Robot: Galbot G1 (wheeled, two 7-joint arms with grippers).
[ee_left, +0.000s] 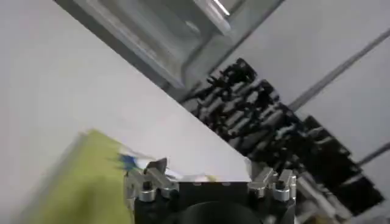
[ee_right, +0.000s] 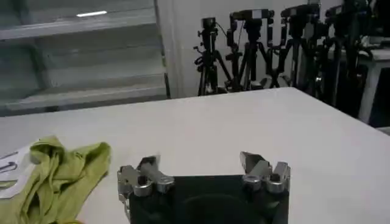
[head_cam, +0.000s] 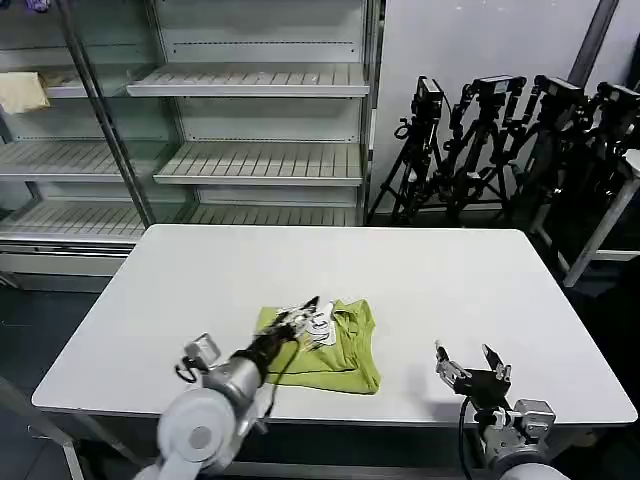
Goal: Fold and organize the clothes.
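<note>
Left gripper point(head_cam: 303, 312) sits over the crumpled lime T-shirt point(head_cam: 340, 350) near the white table's point(head_cam: 200, 280) front edge, open and pinching no cloth, its white graphic too small to read, while the right gripper point(head_cam: 468, 362) hovers spread wide beside, tripods point(head_cam: 490, 140) behind.

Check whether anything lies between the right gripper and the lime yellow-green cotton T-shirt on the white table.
Nothing visible does. The right gripper is open above the white table near its front edge, and bare tabletop separates it from the lime yellow-green cotton T-shirt. The left gripper is over the shirt's far side.
</note>
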